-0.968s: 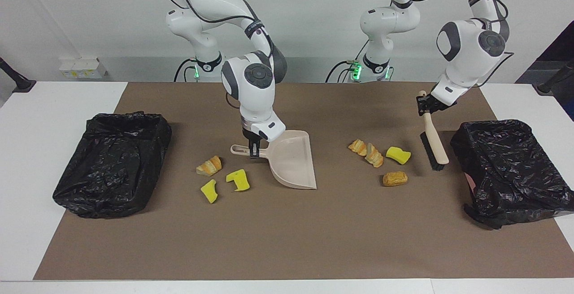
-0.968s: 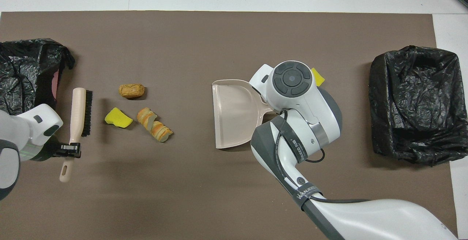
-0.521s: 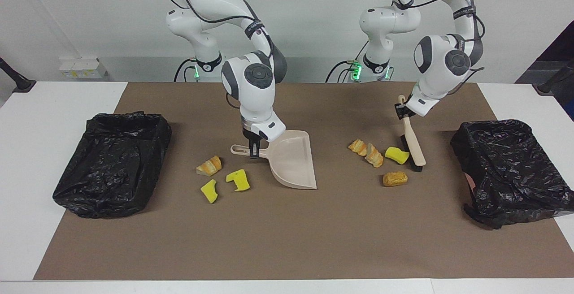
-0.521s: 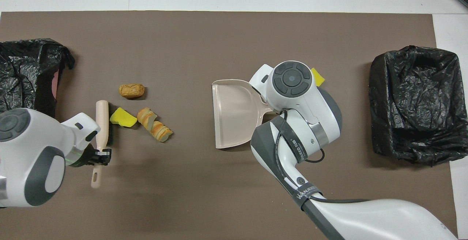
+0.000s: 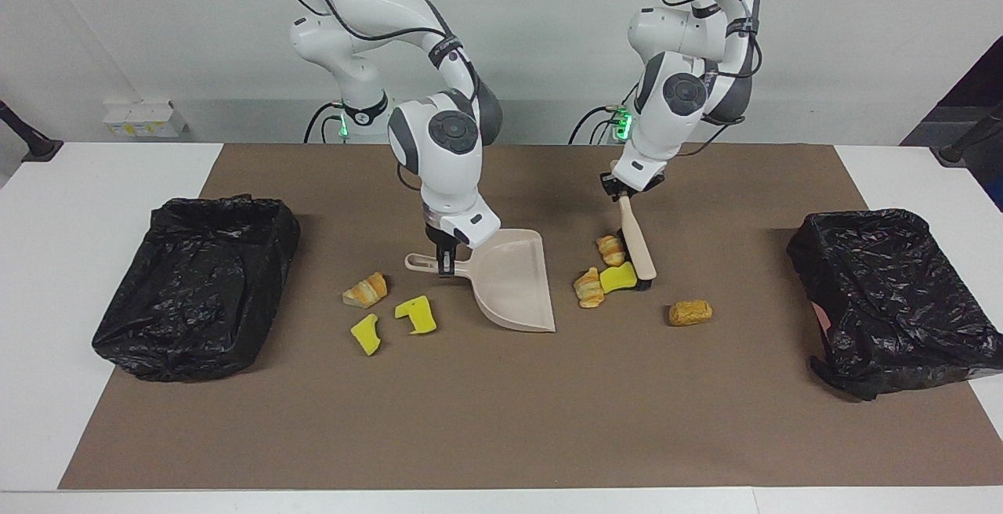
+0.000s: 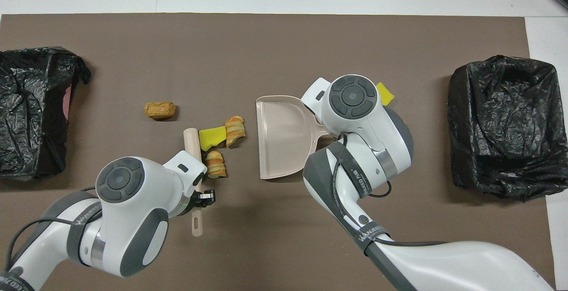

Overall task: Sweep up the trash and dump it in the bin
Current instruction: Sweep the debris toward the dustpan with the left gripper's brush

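Note:
My left gripper [image 5: 624,190] [image 6: 203,196] is shut on the handle of the beige brush [image 5: 636,251] [image 6: 191,140], whose bristles rest on the mat. Against the bristles lies trash: a yellow sponge [image 5: 618,276] [image 6: 211,135] and two croissant pieces [image 5: 588,287] [image 6: 234,130], a short way from the open mouth of the beige dustpan [image 5: 509,279] [image 6: 282,138]. My right gripper [image 5: 445,259] is shut on the dustpan's handle; the wrist hides it from overhead. A brown roll [image 5: 690,312] [image 6: 159,110] lies alone toward the left arm's end.
Beside the dustpan's handle, toward the right arm's end, lie a croissant piece [image 5: 366,290] and two yellow sponge chunks [image 5: 416,315]. A black-bagged bin [image 5: 196,283] [image 6: 503,122] stands at the right arm's end, another [image 5: 893,295] [image 6: 31,109] at the left arm's end.
The left arm has swept the brush toward the dustpan, pushing the sponge and two croissant pieces along. The roll stayed where it was. The right arm and dustpan have not moved.

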